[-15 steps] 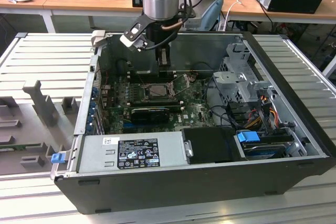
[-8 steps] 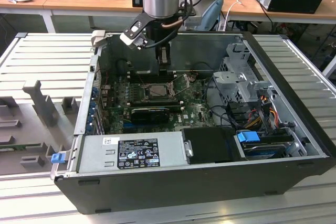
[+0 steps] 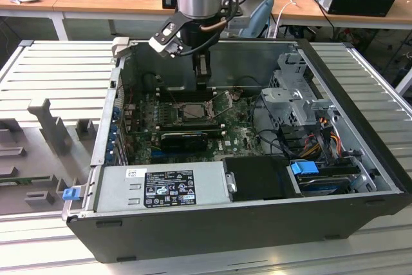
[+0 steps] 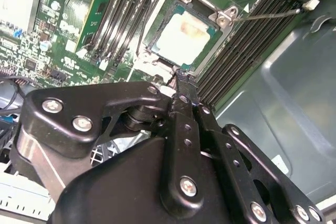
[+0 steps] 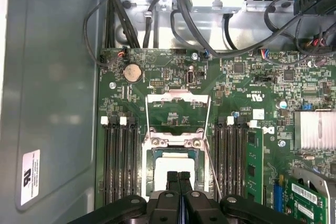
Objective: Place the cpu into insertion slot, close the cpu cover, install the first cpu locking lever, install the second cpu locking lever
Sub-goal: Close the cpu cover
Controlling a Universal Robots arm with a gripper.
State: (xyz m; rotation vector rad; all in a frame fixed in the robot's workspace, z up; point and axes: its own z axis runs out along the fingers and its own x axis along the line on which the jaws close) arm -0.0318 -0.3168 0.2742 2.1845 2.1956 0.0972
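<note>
The cpu [image 5: 172, 162] lies flat in the insertion slot [image 5: 148, 167] on the green motherboard; its silver face [image 4: 181, 38] also shows in the second wrist view. The cpu cover [image 5: 178, 97] is swung open, lying back on the board beyond the socket, its window showing bare board. A thin locking lever [image 5: 211, 163] stands loose beside the socket, and another [image 4: 268, 14] sticks out sideways. My gripper [image 5: 178, 176] hangs just above the socket's near edge with its fingers pressed together and nothing between them. Its tip [image 4: 181, 73] is in the air above the socket rim. In the exterior view the gripper [image 3: 203, 85] reaches down into the case.
Long black memory slots [image 5: 118, 161] flank the socket on both sides. A black card [image 3: 183, 140] and the power supply [image 3: 161, 188] lie toward the case front. Cables [image 5: 157, 19] and a drive cage [image 3: 293, 94] crowd the right side in the exterior view. The case wall [image 5: 47, 103] stands close by.
</note>
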